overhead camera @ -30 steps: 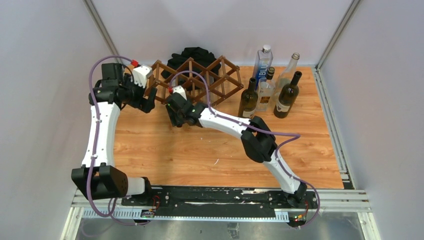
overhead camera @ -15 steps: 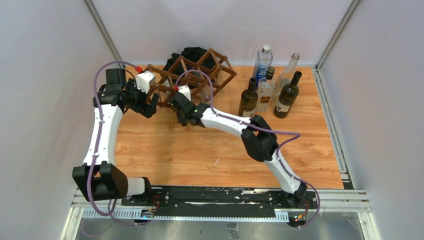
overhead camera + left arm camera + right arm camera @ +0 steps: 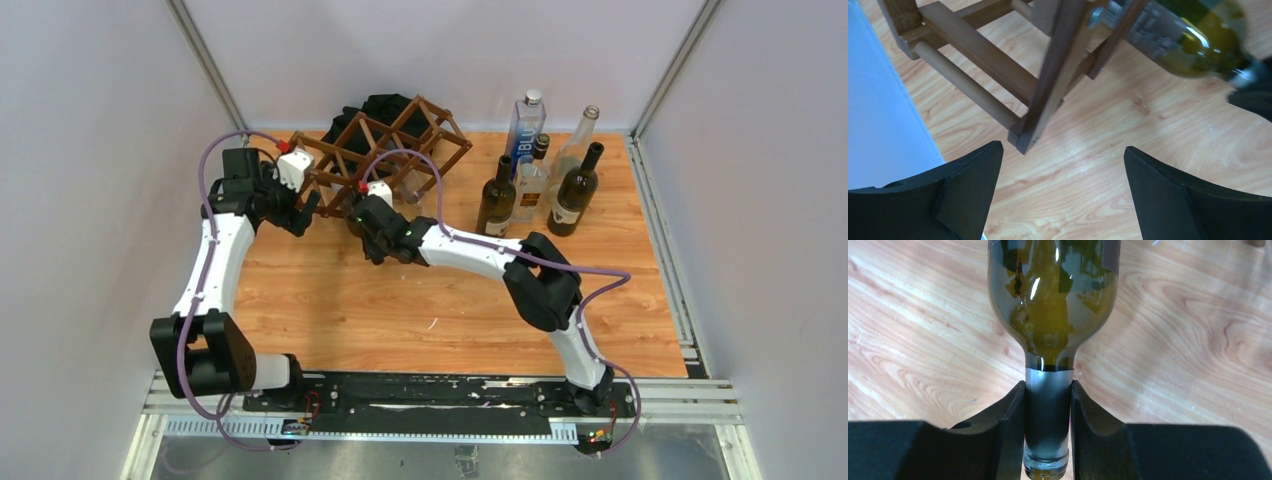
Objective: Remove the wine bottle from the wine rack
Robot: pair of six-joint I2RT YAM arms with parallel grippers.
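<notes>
The right gripper has its two black fingers pinched on the neck of the olive-green glass wine bottle, just below a silver foil band. The bottle's body reaches away into a lower cell of the dark brown wooden lattice wine rack, so it is still in the rack, lying low over the pale wooden table. From the left wrist view the bottle carries a grey label with small print that is too blurred to read. The left gripper hovers at the rack's left end with its jaws spread wide and nothing between them; a slat's corner sits just ahead, not touching. Behind the rack lies a heap of black cloth. To the right stands a group of upright bottles; the tall clear one with a blue label shows the letters "BLU", and the other labels are illegible.
</notes>
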